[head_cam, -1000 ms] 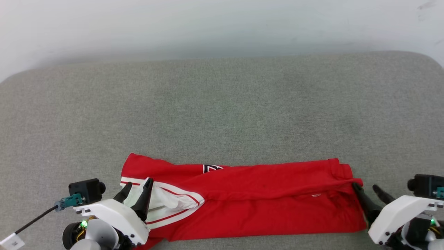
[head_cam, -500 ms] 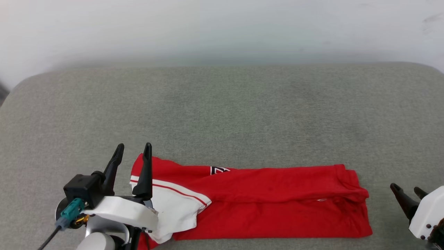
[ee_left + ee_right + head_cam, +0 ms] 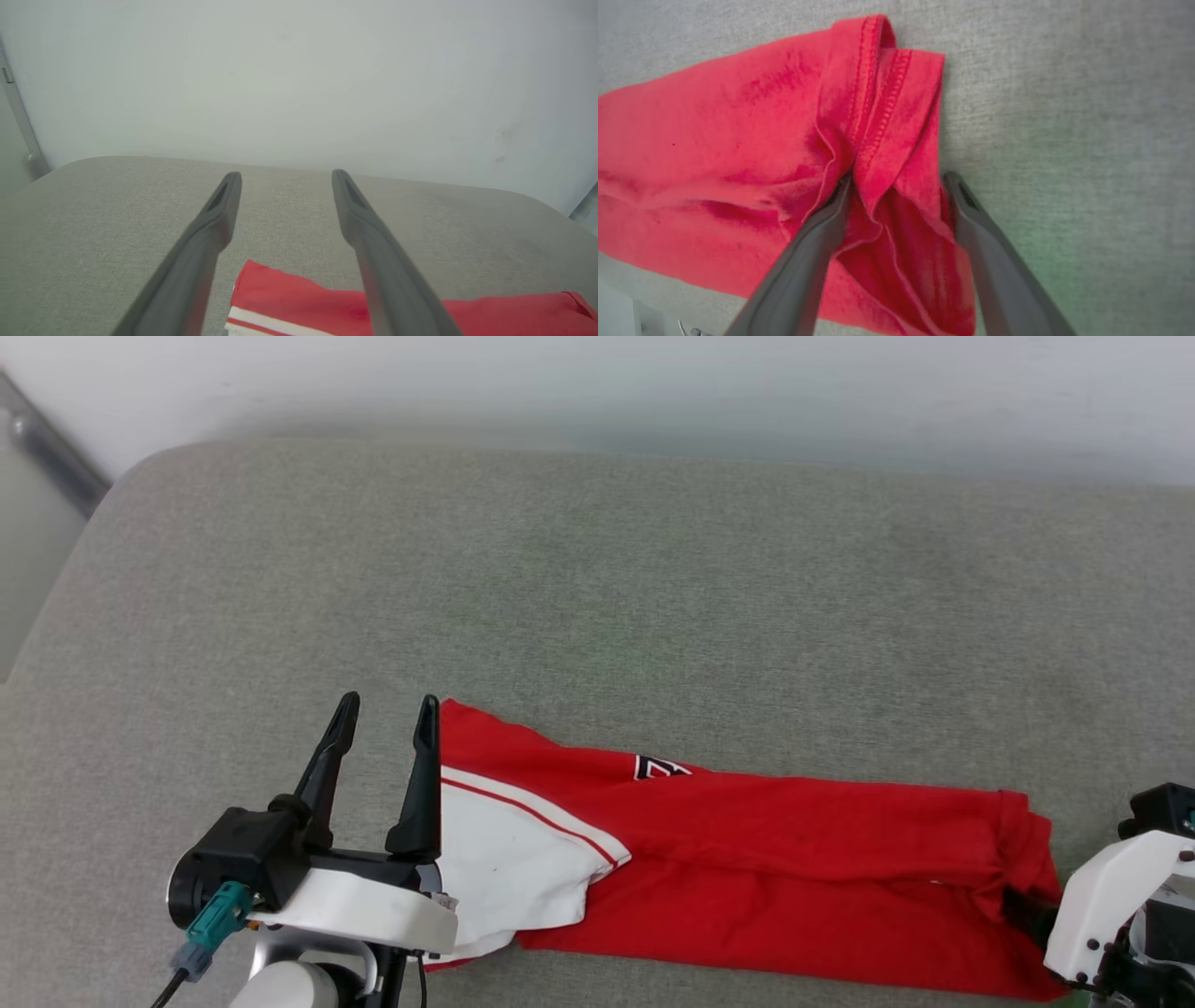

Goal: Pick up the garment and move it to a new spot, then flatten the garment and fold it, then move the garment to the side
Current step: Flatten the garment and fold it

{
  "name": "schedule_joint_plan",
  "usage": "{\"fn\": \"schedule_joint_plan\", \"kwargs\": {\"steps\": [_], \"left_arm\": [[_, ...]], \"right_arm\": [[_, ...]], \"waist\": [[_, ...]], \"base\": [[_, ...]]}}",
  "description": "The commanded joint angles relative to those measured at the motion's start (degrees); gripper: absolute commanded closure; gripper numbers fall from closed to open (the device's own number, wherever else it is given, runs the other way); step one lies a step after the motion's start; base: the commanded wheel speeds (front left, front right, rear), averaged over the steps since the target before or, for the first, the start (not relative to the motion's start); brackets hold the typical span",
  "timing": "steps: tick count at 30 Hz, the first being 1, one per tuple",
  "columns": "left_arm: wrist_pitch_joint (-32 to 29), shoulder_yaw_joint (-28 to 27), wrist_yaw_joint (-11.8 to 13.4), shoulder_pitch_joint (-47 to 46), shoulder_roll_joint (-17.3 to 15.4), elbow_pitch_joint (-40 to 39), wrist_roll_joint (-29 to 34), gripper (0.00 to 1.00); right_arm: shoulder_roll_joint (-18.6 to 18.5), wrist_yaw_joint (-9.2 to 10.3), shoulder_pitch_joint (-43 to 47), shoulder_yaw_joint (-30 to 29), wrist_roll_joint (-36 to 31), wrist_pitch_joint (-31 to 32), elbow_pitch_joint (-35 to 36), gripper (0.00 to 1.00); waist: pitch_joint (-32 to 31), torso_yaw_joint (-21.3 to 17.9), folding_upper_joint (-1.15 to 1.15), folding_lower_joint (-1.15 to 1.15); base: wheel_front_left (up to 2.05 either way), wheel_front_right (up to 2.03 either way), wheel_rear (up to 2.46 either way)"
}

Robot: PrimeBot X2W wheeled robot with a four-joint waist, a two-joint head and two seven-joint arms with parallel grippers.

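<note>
Grey padded surface [image 3: 597,569] carries everything. Garment [image 3: 794,877] lies on it as a long folded red band, lower centre to lower right of head view, white panel at its left end. Left gripper [image 3: 389,702] sits lower left, raised, fingers spread wide and empty, pointing up frame beside the garment's left corner. Right gripper [image 3: 899,178] is at the lower right edge of head view, fingers mostly hidden. Right wrist view shows them apart, straddling the bunched hem, frame-left finger tucked into a fold. Left wrist view adds a pale wall [image 3: 299,70].
</note>
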State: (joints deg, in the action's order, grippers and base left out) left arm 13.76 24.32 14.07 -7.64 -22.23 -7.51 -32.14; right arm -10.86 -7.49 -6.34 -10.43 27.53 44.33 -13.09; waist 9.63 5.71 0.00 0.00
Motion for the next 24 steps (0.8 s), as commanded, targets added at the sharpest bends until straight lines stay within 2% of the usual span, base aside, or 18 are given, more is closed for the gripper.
{"fn": "schedule_joint_plan", "kwargs": {"steps": [1, 3, 4, 5, 6, 8, 9, 12, 16, 24], "left_arm": [[0.03, 0.15, 0.04, -0.84, 0.22, -0.08, 0.24, 0.00], [-0.09, 0.31, 0.17, -0.87, 0.32, 0.01, 0.25, 0.00], [-0.11, 0.30, 0.20, -0.82, 0.33, 0.05, 0.18, 0.00], [-0.11, 0.26, 0.30, -0.72, 0.27, 0.14, 0.20, 0.00], [-0.21, 0.27, 0.41, -0.51, 0.14, 0.28, 0.23, 0.00], [-0.24, 0.22, 0.60, 0.02, -0.06, 0.43, 0.28, 0.00], [-0.79, 0.28, 1.14, 0.85, -0.39, 0.74, 0.22, 0.00], [-1.49, 0.50, 1.53, 1.61, -1.00, 0.83, 0.34, 0.00], [-1.92, 0.57, 2.08, 2.53, -1.13, 0.74, 0.21, 0.00], [-2.40, 1.08, 2.50, 3.72, -1.15, 0.59, -0.05, 0.00]], "right_arm": [[1.05, 0.00, 0.41, 1.48, 0.66, 1.65, -2.61, 0.00], [1.66, -0.01, 0.61, 2.59, 1.54, 2.49, -4.15, 0.00], [1.93, -0.05, 0.51, 3.08, 1.93, 2.78, -4.80, 0.53], [1.96, -0.08, 0.43, 3.58, 2.16, 2.98, -5.32, 0.93], [1.94, -0.08, 0.27, 3.95, 2.41, 2.75, -5.52, 1.00], [1.57, -0.08, -0.36, 4.61, 2.81, 2.31, -5.32, 1.00], [-0.51, -0.06, -1.84, 4.84, 2.55, 1.07, -4.29, 1.00], [-2.04, 0.01, -3.09, 4.69, 2.36, 0.35, -3.04, 1.00], [-2.95, 0.01, -3.44, 3.29, 1.52, 0.62, -2.20, 1.00], [-3.19, 0.02, -1.90, -7.26, -0.92, 2.32, -0.10, 1.00]], "waist": [[0.75, 0.96, 0.00, 0.00], [0.73, 1.19, 0.00, 0.00], [0.63, 1.22, 0.00, 0.00], [0.45, 1.14, 0.00, 0.00], [0.23, 1.00, 0.00, 0.00], [-0.45, 0.54, 0.00, 0.00], [-1.66, -0.40, 0.00, 0.00], [-2.98, -1.52, 0.00, 0.00], [-4.39, -3.20, 0.00, 0.00], [-5.67, -6.49, 0.00, 0.00]], "base": [[0.00, 0.00, 0.00], [0.00, 0.00, 0.00], [0.00, 0.00, 0.00], [0.00, 0.00, 0.00], [0.00, 0.00, 0.00], [0.00, 0.00, 0.00], [0.00, 0.00, 0.00], [0.00, 0.00, 0.00], [0.00, 0.00, 0.00], [0.00, 0.00, 0.00]]}}
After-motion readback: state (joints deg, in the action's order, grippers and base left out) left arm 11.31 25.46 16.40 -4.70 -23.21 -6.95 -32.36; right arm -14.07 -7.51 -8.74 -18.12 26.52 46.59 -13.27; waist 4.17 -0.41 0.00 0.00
